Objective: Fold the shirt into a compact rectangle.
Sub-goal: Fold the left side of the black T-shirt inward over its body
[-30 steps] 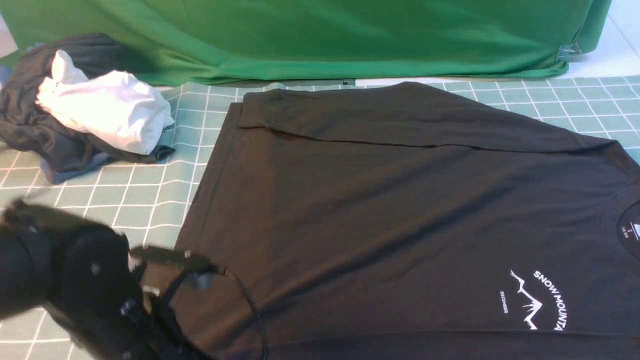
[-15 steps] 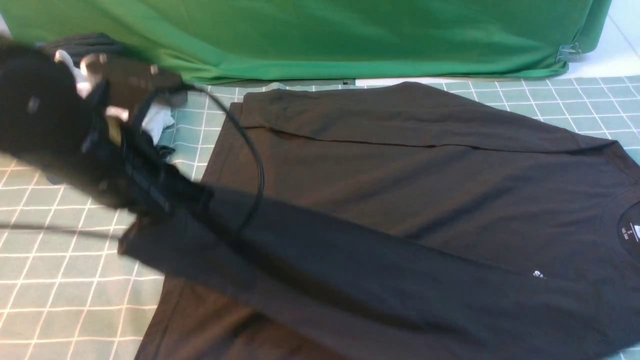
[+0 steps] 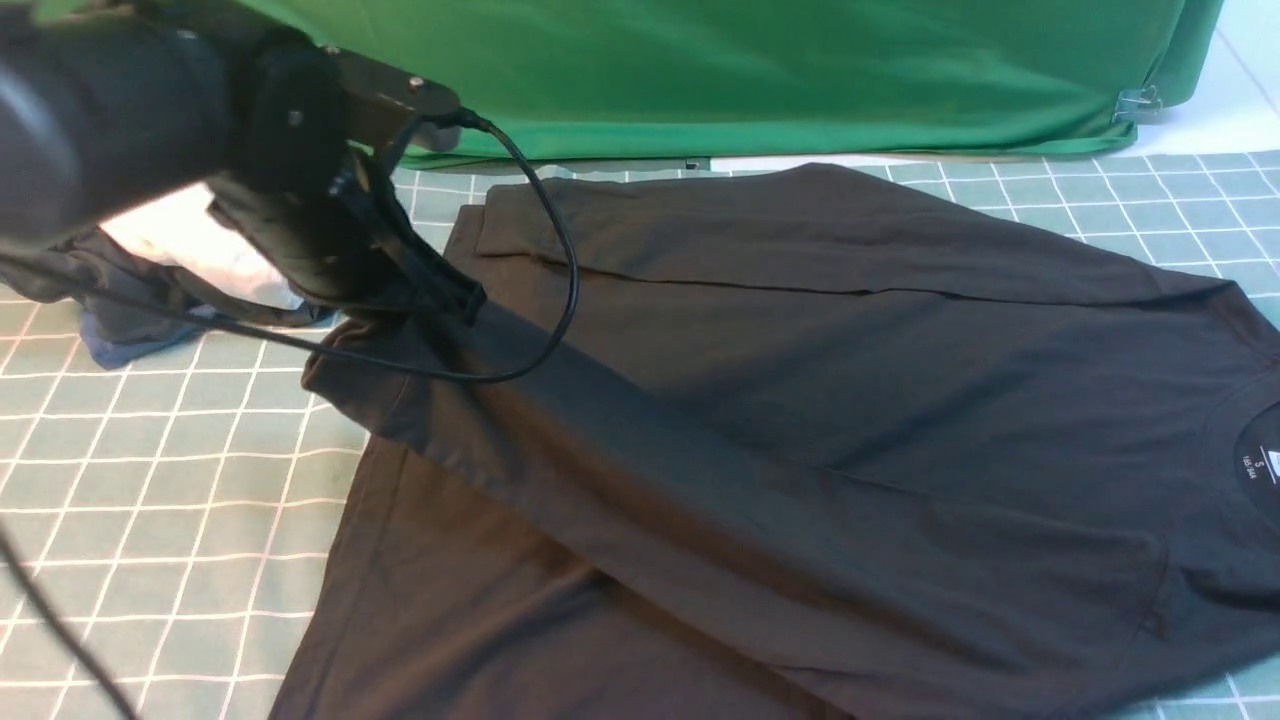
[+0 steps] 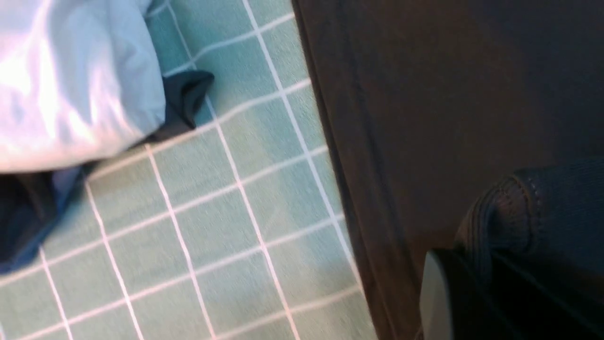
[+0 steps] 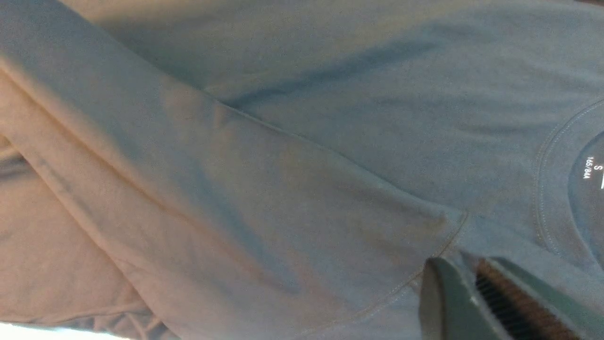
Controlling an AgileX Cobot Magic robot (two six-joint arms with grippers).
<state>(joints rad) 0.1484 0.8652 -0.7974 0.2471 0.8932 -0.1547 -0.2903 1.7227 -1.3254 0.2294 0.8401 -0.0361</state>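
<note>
Black cotton bunches between the fingers of my left claw, which is clamped tight on the cuff of the shirt's near sleeve. A second ago this claw sat low at the near left of the mat, and the shirt lay flat with its white print showing. Since then I have swung the cuff up and away from me, and the near sleeve has come over with it as a slanting flap that now hides the print. I judge the second sleeve fold to be about half made: the far sleeve already lies turned in as a band, but this flap hangs taut from my grip and is not yet laid down or squared. From the claw the shirt runs rightward and toward me across the mat, with the collar and its label at the right edge of the front view. The held cuff hovers over the shirt's far left part, near the white garment in the pile beside it. My right claw is just beside the shoulder seam near the collar; whether it pinches the cloth or has let go, I cannot tell.
</note>
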